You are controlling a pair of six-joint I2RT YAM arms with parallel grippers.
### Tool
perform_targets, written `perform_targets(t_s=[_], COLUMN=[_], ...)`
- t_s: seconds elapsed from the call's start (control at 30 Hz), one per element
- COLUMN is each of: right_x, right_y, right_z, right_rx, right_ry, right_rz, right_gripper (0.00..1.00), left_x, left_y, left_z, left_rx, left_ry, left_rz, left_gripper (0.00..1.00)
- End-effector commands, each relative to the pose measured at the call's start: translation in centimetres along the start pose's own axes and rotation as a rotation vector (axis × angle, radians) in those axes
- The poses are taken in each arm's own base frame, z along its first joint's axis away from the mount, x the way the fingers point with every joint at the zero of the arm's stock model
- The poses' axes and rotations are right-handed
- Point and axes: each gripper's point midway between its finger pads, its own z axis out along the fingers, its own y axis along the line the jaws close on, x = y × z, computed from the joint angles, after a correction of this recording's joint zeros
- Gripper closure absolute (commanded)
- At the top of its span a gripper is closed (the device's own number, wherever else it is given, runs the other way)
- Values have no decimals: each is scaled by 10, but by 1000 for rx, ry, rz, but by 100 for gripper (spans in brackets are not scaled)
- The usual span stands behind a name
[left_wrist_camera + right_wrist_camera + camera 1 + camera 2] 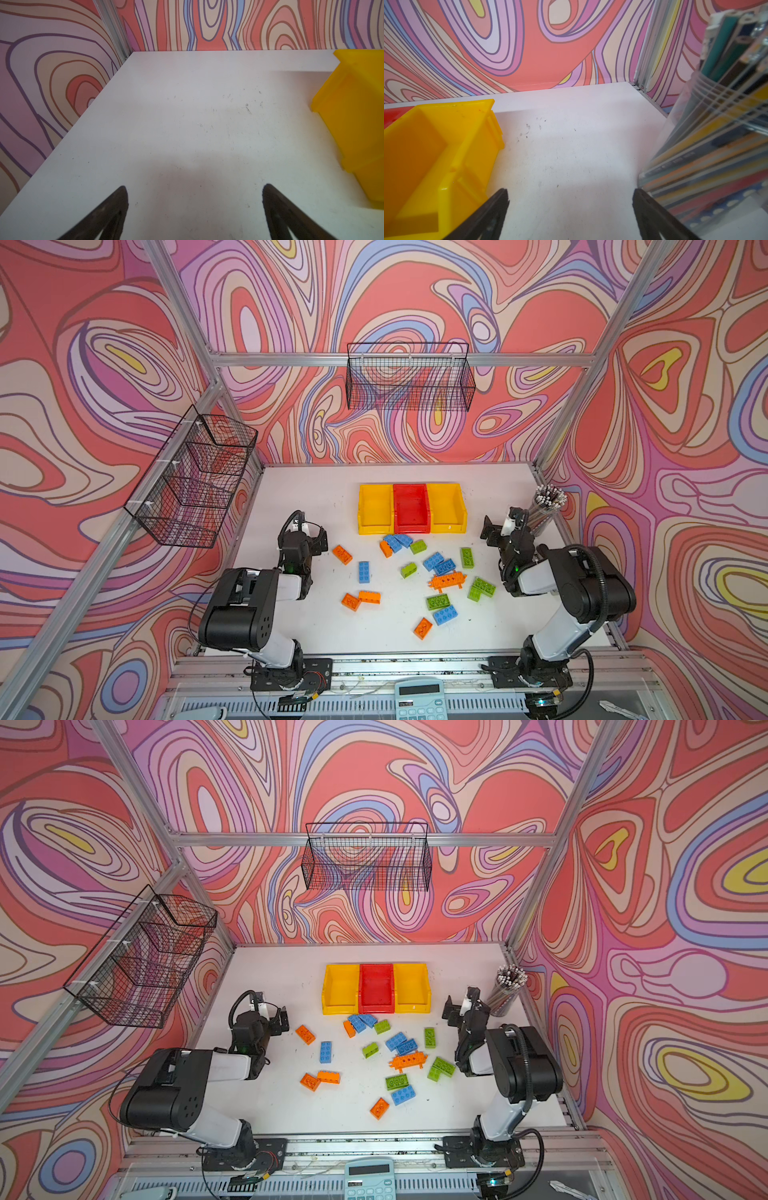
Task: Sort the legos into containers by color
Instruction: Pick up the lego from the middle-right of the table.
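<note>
Both arms sit either side of the scatter. Judging by the bins, sorting has not begun. The left pincer (304, 533) is spread wide with nothing in it; the right pincer (503, 524) is likewise spread and empty. Both point toward 12 o'clock.

A row of three joined open-top plastic bins (411, 529), yellow-red-yellow, stands at 12 o'clock on the white desk (299, 497). All three look empty in both top views. The chunky studded plastic legos (434, 562), in orange, blue and lime green, lie loose across desk centre and toward 6 o'clock.

Key relation: a small orange brick (342, 554) lies near the left pincer, at its 4 o'clock. Its long axis runs 10-to-4, roughly end-on to the pincer. The left arm is plainly nearer. Judgement: the arm must pull back and turn its wrist so the jaws close across the short sides.

Nearest the right pincer is a lime green brick (466, 557), between its 7 and 8 o'clock, long axis 12-to-6.

View differences:
- Neither wrist view shows any lego.
- The left wrist view gives bare desk beyond the dark fingertips (122, 199) and the outer wall of the 9 o'clock-end yellow bin (357, 124).
- The right wrist view looks into the 3 o'clock-end yellow bin (425, 155), whose floor is bare.
- It also shows a clear cup of pencils (716, 145) close beside one finger. I cannot tell whether they touch.
</note>
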Motion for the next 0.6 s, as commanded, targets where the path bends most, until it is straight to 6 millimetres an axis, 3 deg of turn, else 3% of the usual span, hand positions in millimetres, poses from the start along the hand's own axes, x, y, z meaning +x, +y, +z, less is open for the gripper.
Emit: perform_targets(t_s=[0.0, 0.57], right_x=[-5, -5], right_y=[-1, -1], right_z=[-1, 1], right_rx=[10, 10], right_ry=[-17, -14], right_rz=[-2, -2], right_gripper=[2, 2], left_x=[-4, -3], left_y=[-1, -1], left_z=[1, 2], left_rx=[7, 11], left_ry=[-11, -4], left_rz=[-3, -2], left_gripper=[0, 0])
